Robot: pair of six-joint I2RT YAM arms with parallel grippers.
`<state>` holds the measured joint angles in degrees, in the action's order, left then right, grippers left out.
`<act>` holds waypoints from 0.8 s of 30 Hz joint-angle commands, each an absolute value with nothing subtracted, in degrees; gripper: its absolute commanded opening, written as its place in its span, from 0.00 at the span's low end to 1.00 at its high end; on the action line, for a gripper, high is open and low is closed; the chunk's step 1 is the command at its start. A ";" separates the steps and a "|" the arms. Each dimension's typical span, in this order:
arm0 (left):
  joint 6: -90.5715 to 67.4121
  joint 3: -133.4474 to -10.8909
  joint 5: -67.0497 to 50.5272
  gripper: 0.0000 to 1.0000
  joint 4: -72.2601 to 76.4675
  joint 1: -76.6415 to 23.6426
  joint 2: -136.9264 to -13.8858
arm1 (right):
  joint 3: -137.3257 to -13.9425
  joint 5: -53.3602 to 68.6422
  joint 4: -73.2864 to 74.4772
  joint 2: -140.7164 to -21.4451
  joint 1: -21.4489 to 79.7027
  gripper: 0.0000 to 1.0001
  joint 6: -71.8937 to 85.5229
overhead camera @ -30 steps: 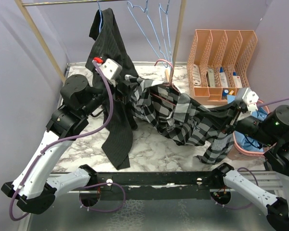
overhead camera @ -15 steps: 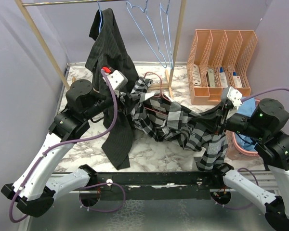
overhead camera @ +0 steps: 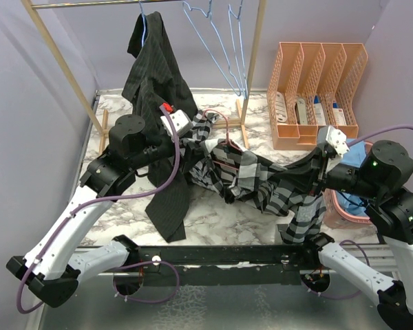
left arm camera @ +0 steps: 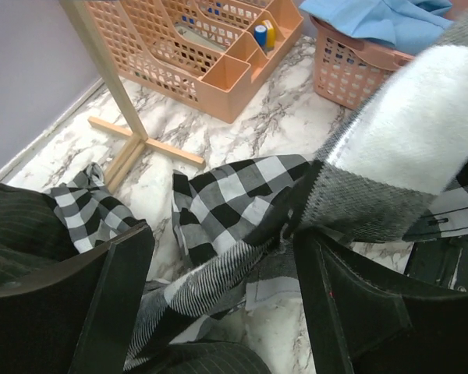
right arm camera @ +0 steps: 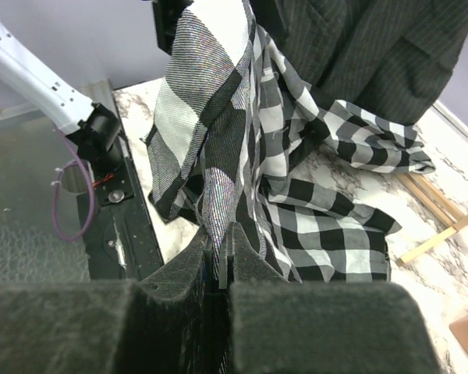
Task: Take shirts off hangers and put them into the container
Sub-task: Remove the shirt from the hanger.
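Across the middle of the top view, the checked shirt [overhead camera: 251, 175] sags over the table between both arms, with the left gripper [overhead camera: 193, 130] at its upper-left end and the right gripper [overhead camera: 321, 172] at its right end. A pink hanger [overhead camera: 224, 118] pokes out of its upper part. The pinstripe shirt [overhead camera: 155, 75] hangs from a blue hanger [overhead camera: 143, 14] at upper left. The container [overhead camera: 344, 210] sits at the right edge, mostly behind the right arm, holding a blue shirt [overhead camera: 361, 155]. From the left wrist, the fingers [left arm camera: 117, 288] stand wide apart, with checked cloth loose between them; the container [left arm camera: 351, 70] is at upper right. From the right wrist, the pads [right arm camera: 179, 304] are pressed together on a fold of checked shirt [right arm camera: 242, 156].
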<state>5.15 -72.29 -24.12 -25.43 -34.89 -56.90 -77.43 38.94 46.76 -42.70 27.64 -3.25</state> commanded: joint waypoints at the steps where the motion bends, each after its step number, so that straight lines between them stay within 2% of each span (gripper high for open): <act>1: 6.04 -71.49 -26.41 0.74 -22.43 -34.96 -57.28 | -80.09 46.38 45.41 -42.35 27.42 0.01 -2.60; 4: 5.79 -71.00 -26.65 0.70 -20.77 -35.14 -57.74 | -80.31 46.41 46.08 -42.53 27.42 0.01 -3.09; 7: 5.12 -71.17 -27.05 0.51 -19.75 -35.54 -58.64 | -80.60 45.39 46.63 -42.77 27.33 0.01 -3.53; 8: 4.96 -71.62 -27.09 0.36 -19.76 -35.59 -59.08 | -80.78 44.52 46.86 -43.11 27.33 0.01 -3.77; 9: 4.87 -72.11 -26.92 0.15 -19.69 -35.72 -59.50 | -81.44 43.16 47.49 -43.66 27.33 0.01 -4.19; 10: 4.56 -72.48 -25.95 0.00 -19.71 -35.79 -59.73 | -82.25 42.07 47.97 -44.23 27.33 0.01 -4.54; 14: 3.13 -75.62 -18.91 0.00 -21.41 -35.77 -60.78 | -89.14 34.53 50.73 -48.35 27.32 0.02 -6.24; 17: 0.81 -79.97 -14.15 0.00 -23.88 -35.85 -62.66 | -94.28 26.90 51.19 -51.22 27.33 0.14 -7.15; 18: 0.10 -81.31 -13.23 0.00 -24.43 -35.86 -63.20 | -95.75 24.70 50.94 -51.73 27.29 0.20 -7.46; 19: -0.81 -82.75 -12.27 0.00 -24.96 -35.86 -63.77 | -97.24 22.26 50.48 -52.22 27.32 0.36 -7.92; 21: -1.96 -85.39 -10.60 0.00 -25.92 -35.95 -64.62 | -100.27 17.01 48.91 -53.00 27.33 0.58 -8.84; 23: -2.79 -87.80 -8.36 0.00 -26.74 -36.03 -65.37 | -103.37 11.44 46.51 -53.40 27.32 0.68 -9.33; 24: -3.03 -88.82 -7.37 0.00 -27.02 -36.12 -65.72 | -105.15 9.93 45.73 -53.73 27.31 0.70 -9.45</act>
